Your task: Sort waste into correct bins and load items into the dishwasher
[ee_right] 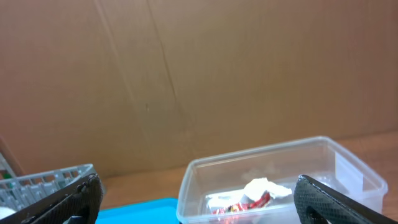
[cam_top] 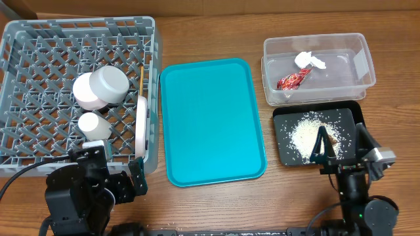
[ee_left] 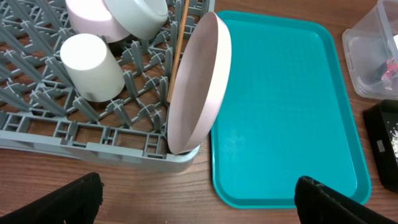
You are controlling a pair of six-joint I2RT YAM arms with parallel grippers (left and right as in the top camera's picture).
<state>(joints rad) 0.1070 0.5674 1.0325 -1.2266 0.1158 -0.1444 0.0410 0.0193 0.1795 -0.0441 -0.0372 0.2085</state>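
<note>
Tray [cam_top: 213, 121], teal, lies between dish rack [cam_top: 46, 59] and clear tub [cam_top: 344, 69].

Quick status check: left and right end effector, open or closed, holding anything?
Left end effector: open, holding nothing.
Right end effector: open, holding nothing.

Soft, even, fairly bright light from above. Shadows are faint, with a thin one under the tray [cam_top: 213, 121] rim. Mild sheen on the tub [cam_top: 364, 65] walls. Overhead is sharp. Wrist views are softer, and the fingers of the left hand [ee_left: 196, 190] and right hand [ee_right: 196, 193] are near-black and blurred at the lower corners.
</note>
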